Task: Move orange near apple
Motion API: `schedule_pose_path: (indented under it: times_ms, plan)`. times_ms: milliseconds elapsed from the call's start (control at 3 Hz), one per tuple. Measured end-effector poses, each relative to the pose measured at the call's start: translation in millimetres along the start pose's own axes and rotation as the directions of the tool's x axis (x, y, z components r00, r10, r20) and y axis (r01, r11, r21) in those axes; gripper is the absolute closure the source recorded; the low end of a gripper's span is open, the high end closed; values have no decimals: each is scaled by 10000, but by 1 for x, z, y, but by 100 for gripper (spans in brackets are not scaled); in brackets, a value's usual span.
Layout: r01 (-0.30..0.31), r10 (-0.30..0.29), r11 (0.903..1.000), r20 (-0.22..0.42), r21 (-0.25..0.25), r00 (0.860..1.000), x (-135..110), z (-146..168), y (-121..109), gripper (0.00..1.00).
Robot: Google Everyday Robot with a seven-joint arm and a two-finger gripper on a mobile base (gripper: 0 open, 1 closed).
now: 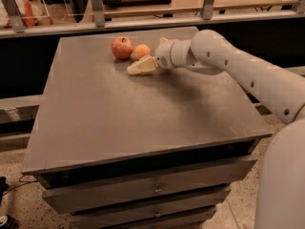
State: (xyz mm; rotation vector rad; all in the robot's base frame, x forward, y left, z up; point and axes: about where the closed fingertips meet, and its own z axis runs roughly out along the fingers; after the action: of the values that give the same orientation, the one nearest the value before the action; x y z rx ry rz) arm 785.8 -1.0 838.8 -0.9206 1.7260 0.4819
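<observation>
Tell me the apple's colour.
Apple: red, clear in camera view; gripper just in front of orange.

Smooth white rounded arm [248,75], small dark holes [285,112], cream end effector [136,69] near the orange [142,51]

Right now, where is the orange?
In the camera view, the orange sits near the far edge of the table, just right of the apple, with the gripper directly in front.

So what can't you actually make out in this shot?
- Camera view: whether the orange touches the apple; too small to tell.
- The tool sits just in front of the orange; its underside faces the table, hidden.
- The robot's body is cut off by the right and bottom edges.
</observation>
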Motion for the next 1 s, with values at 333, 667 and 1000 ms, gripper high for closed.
schedule_pose_path:
  times_ms: [333,667,1000]
  plan:
    - [26,-26,10000,40,46,10000,3,-19,-1,0]
    - [59,-62,9992,88,404,9999,8,-52,-8,0]
    - [95,-110,9953,152,966,9998,13,-94,-19,0]
